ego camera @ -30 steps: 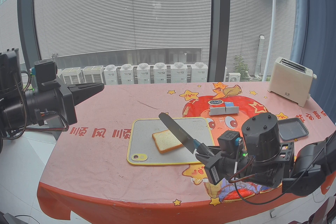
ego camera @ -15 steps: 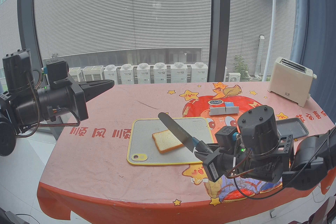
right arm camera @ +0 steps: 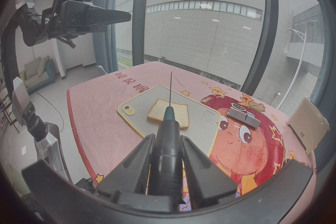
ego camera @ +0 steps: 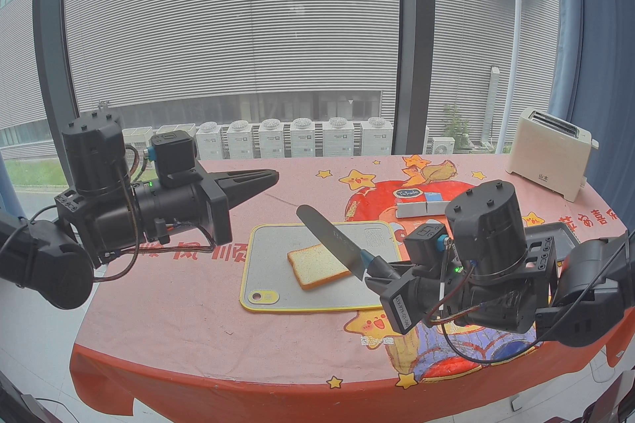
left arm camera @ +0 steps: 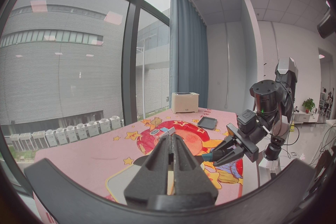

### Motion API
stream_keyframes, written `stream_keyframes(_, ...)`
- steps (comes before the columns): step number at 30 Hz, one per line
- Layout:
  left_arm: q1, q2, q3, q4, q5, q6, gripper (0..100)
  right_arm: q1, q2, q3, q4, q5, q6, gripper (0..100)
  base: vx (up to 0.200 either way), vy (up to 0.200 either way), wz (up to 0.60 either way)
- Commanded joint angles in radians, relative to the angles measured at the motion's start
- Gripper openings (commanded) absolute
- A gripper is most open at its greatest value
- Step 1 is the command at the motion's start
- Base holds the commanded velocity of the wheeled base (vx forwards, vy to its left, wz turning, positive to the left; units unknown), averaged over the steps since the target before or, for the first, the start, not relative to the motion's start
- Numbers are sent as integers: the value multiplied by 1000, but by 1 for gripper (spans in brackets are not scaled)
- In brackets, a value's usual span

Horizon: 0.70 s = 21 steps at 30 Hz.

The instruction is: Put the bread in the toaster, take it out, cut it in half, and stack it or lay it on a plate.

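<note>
A slice of bread (ego camera: 316, 266) (right arm camera: 168, 113) lies flat on the grey cutting board (ego camera: 278, 259) with the yellow rim. My right gripper (ego camera: 387, 282) (right arm camera: 167, 146) is shut on a knife (ego camera: 334, 242) by its handle. The blade hangs in the air over the bread, pointing to the back left. My left gripper (ego camera: 268, 178) (left arm camera: 172, 140) is shut and holds nothing. It hovers above the table, left of the board. The cream toaster (ego camera: 550, 161) (right arm camera: 308, 124) stands at the far right corner. A dark plate (ego camera: 555, 242) (left arm camera: 207, 122) lies behind my right arm.
A small grey and blue block (ego camera: 423, 205) (right arm camera: 244, 114) sits behind the board on the printed tablecloth. The table's front edge (ego camera: 278, 378) runs close below the board. A window wall closes off the back.
My left arm has swung in from the left towards the board, its gripper staying shut. The right gripper with the knife has shifted slightly back and left.
</note>
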Motion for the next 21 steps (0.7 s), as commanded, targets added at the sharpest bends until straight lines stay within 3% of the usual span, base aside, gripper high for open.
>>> stream_keyframes(1, -10, 135, 6, -110, -10, -2, 0, 0, 8, -5, 1, -1, 0, 0, 0, 0, 0)
stream_keyframes(9, -12, 275, -2, -293, -13, -8, 0, 5, 16, -5, 6, -1, 0, 0, 0, 0, 0)
stream_keyframes(14, -15, 303, -11, -294, -11, -8, 0, 13, 21, -23, 62, -5, 0, 0, 0, 0, 0)
stream_keyframes(21, -47, 316, -22, -294, 4, -5, 0, 14, 48, -28, 48, -8, 0, 0, 0, 0, 0)
